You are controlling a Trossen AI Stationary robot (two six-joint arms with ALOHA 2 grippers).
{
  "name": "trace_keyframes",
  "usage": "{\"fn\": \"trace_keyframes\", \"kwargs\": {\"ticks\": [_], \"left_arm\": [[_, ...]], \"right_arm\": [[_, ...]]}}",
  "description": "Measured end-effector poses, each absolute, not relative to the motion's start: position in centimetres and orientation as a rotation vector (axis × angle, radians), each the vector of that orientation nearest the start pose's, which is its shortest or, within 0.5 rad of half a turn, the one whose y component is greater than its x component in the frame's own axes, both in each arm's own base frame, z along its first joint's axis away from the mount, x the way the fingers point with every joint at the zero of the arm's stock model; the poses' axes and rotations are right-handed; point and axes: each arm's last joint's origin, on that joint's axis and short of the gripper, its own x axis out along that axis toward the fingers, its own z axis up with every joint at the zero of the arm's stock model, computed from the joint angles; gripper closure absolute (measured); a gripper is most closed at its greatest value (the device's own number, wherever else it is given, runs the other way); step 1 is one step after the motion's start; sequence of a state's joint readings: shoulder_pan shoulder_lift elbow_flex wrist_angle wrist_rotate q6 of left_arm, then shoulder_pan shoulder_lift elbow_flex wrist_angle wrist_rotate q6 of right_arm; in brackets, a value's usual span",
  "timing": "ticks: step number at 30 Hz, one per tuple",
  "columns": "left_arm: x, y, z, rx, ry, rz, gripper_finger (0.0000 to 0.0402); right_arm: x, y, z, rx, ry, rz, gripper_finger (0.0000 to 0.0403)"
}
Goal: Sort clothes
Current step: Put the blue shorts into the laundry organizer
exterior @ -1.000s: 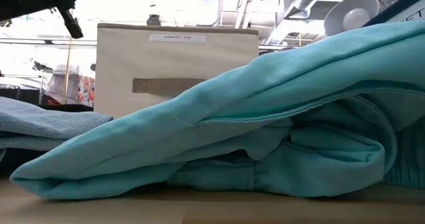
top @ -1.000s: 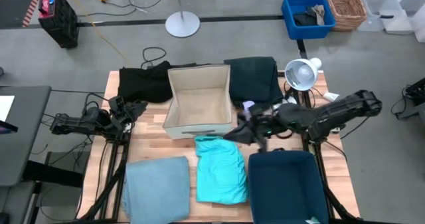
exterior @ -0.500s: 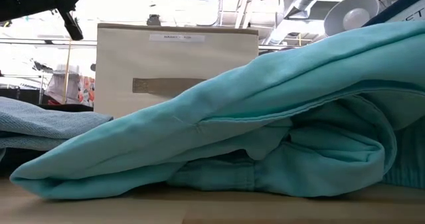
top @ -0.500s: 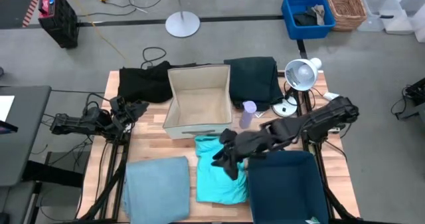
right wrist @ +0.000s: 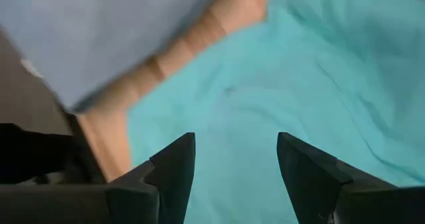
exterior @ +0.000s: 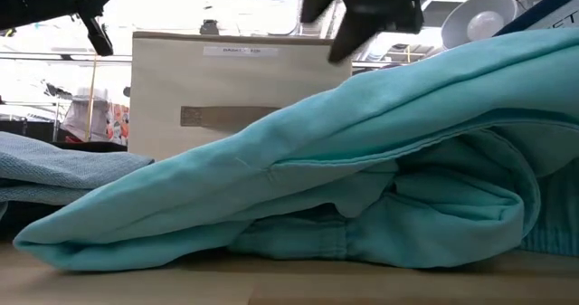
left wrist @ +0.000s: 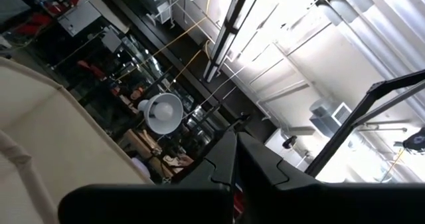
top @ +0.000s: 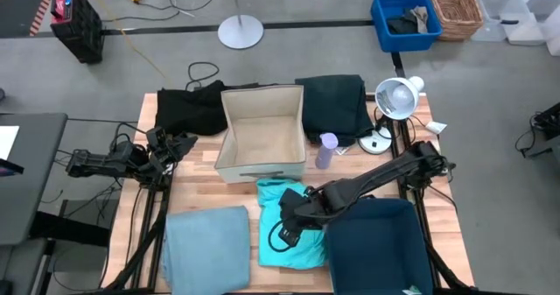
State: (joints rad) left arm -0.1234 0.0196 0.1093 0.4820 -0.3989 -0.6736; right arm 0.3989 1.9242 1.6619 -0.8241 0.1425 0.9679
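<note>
The bright turquoise garment [top: 306, 247] lies crumpled on the table's near middle, and it fills the low view [exterior: 380, 160]. My right gripper [top: 282, 232] hangs open just above it, fingers pointing down [right wrist: 236, 151], touching nothing that I can see. The pale blue-grey garment [top: 206, 247] lies flat to its left. The black garment [top: 188, 109] and the dark green one [top: 332, 102] lie at the far edge, on either side of the beige box [top: 260, 166]. My left gripper [top: 179, 144] rests shut at the table's left edge.
The dark navy bin [top: 372, 206] stands at the near right, close beside my right arm. A white lamp [top: 398, 96] and a small purple bottle [top: 325, 151] stand right of the box. A strip of bare wood [right wrist: 186, 44] separates the two near garments.
My right gripper has swung from beside the box's right side toward the table's near edge and left, and down over the turquoise garment; it now shows at the top of the low view. The garments have not moved.
</note>
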Motion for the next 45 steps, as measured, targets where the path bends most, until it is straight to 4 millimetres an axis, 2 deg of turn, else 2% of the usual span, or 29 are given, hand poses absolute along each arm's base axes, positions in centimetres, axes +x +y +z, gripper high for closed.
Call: {"fn": "trace_keyframes", "kwargs": {"ticks": [8,15,21,26,32,40,45], "left_arm": [[7.5,0.2,24.1,-0.800,-0.627,0.068,0.0391],[7.5,0.2,24.1,-0.800,-0.626,0.069,0.0391],[7.5,0.2,24.1,-0.799,-0.625,0.070,0.0391],[7.5,0.2,24.1,-0.800,-0.626,0.069,0.0391],[7.5,0.2,24.1,-0.800,-0.626,0.069,0.0391],[7.5,0.2,24.1,-0.802,-0.625,0.069,0.0391],[7.6,0.2,24.0,-0.800,-0.613,0.074,0.0391]], "right_arm": [[38.7,15.8,21.6,0.578,1.166,-0.417,0.0171],[39.5,16.1,18.2,0.538,1.233,-0.464,0.0172],[40.0,16.4,15.6,0.519,1.288,-0.466,0.0177],[40.7,16.7,14.2,0.551,1.302,-0.413,0.0191],[41.0,16.5,14.2,0.585,1.302,-0.387,0.0243],[40.9,16.3,15.2,0.615,1.291,-0.382,0.0383],[40.7,16.3,16.2,0.631,1.272,-0.374,0.0393]]}}
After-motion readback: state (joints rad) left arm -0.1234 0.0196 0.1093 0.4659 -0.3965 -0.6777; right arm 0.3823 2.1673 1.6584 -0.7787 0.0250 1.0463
